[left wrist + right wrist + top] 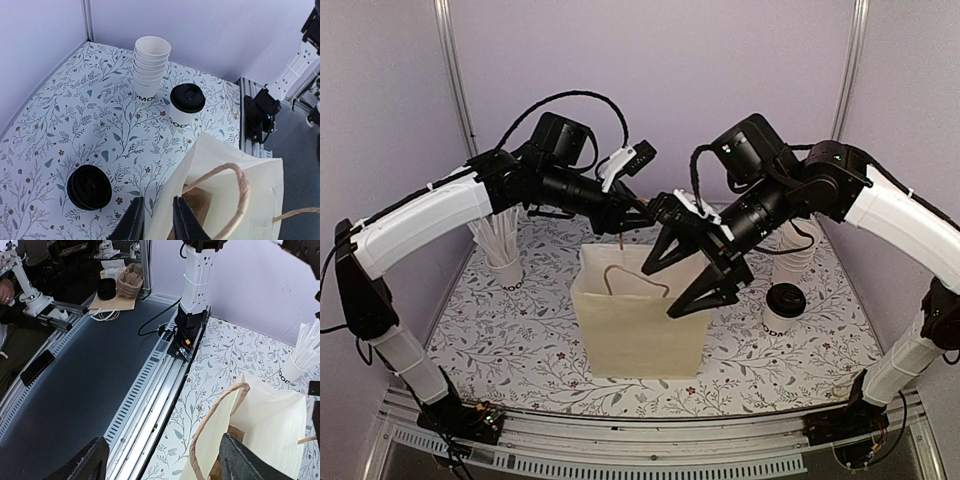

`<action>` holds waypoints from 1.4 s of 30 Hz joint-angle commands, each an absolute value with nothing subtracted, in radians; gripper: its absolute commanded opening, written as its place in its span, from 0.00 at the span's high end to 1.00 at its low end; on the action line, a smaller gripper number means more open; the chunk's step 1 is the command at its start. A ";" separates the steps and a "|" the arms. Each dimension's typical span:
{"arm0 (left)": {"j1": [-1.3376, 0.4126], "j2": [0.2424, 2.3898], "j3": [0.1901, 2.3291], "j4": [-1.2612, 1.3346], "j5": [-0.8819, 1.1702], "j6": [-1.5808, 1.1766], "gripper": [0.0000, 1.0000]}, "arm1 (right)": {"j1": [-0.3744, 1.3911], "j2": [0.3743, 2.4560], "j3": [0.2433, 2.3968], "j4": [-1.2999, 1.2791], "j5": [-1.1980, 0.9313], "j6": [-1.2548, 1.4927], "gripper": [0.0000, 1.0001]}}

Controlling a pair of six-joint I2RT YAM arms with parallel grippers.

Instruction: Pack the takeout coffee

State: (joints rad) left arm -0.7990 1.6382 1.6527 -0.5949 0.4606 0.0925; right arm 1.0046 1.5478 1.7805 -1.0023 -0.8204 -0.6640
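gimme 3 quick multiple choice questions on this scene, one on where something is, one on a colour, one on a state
1. Where is the takeout coffee?
A. inside the paper bag
B. standing on the table to the right of the paper bag
C. held in the right gripper

2. What colour is the lid on the takeout coffee?
A. white
B. black
C. brown

3. How does the right gripper stand?
A. open, holding nothing
B. shut on the takeout coffee
C. shut on a bag handle

Answers:
1. B: the takeout coffee stands on the table, apart from the paper bag and to its right.
2. B: the left wrist view shows its lid black on a white cup.
3. A: the right gripper hangs over the bag's mouth with its jaws spread and the bag's front handle between them.
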 commanded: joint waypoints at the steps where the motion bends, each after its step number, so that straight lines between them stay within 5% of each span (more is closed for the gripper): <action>1: -0.798 1.611 1.654 -0.581 0.475 0.066 0.80 | 1.027 1.589 1.761 -0.901 -0.701 -0.542 0.28; 4: -0.800 1.589 1.636 -0.585 0.479 0.049 0.85 | 1.032 1.624 1.794 -0.888 -0.650 -0.503 0.50; 7: -0.801 1.563 1.628 -0.599 0.477 0.037 0.99 | 1.034 1.652 1.859 -0.891 -0.653 -0.483 0.93; 8: -0.802 1.555 1.628 -0.606 0.478 0.030 1.00 | 1.034 1.652 1.879 -0.889 -0.664 -0.481 1.00; 20: -0.812 1.471 1.723 -0.659 0.444 -0.027 1.00 | 1.034 1.657 2.140 -0.926 -0.786 -0.542 1.00; 42: -0.810 1.445 1.752 -0.686 0.382 -0.012 1.00 | 1.034 1.690 2.116 -0.949 -0.779 -0.608 0.96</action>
State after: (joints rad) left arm -0.8066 1.4651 1.7054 -0.6731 0.3855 -0.0116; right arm 1.0275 1.6886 2.1323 -0.9440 -0.7727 -0.5819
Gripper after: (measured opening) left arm 0.011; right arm 0.033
